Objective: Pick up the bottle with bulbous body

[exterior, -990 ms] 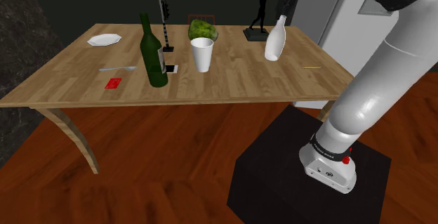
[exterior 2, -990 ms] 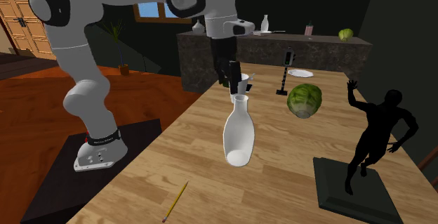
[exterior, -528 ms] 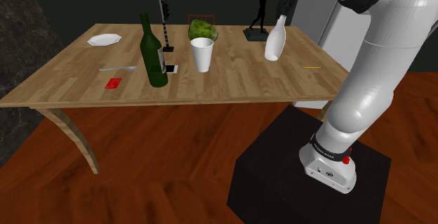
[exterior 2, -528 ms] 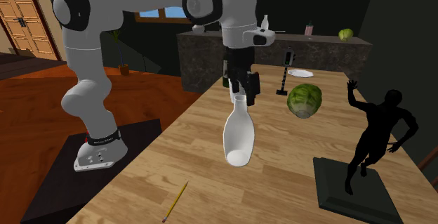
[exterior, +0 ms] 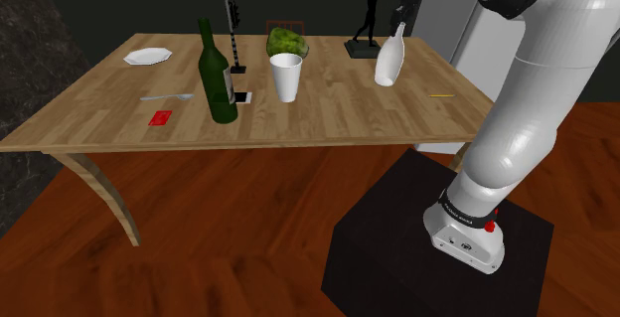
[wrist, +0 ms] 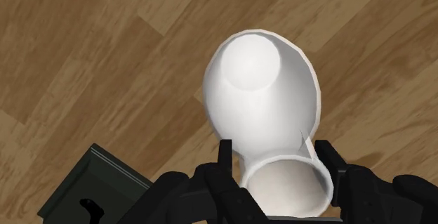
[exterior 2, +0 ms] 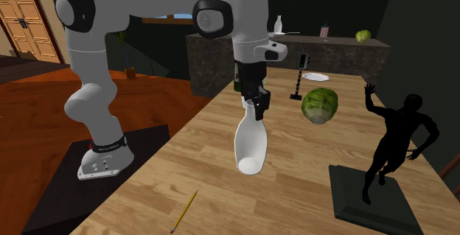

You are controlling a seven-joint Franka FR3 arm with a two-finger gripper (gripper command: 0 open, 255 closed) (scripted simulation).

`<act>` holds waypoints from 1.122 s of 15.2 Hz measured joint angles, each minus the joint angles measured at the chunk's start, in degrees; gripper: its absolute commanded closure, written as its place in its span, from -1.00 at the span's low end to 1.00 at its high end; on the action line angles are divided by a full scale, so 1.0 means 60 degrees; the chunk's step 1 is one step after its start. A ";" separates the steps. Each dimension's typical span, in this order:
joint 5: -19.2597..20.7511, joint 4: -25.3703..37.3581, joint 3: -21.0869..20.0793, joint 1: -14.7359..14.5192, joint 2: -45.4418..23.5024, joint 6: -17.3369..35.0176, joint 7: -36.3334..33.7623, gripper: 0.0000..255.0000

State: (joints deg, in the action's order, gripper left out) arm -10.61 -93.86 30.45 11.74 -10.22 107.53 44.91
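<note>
The gripper [exterior 2: 257, 102] is open around the white bulbous bottle [exterior 2: 250, 144] at its neck. The bottle is standing upright, mouth up. The fingers are hiding part of its neck.

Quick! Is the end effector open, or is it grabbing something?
End effector: open, not yet holding the white bottle by its neck.
</note>
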 measured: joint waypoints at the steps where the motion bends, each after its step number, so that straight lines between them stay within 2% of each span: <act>1: -0.0001 -0.0004 -0.0001 -0.0001 0.0003 0.0007 0.0001 1.00; 9: -0.0008 0.0067 -0.0001 0.0004 -0.0019 -0.0051 -0.0005 1.00; 17: 0.0011 0.1083 0.0027 0.0063 -0.0060 -0.1031 -0.0108 1.00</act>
State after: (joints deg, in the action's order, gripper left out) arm -10.54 -87.36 30.61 12.11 -10.58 101.34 44.26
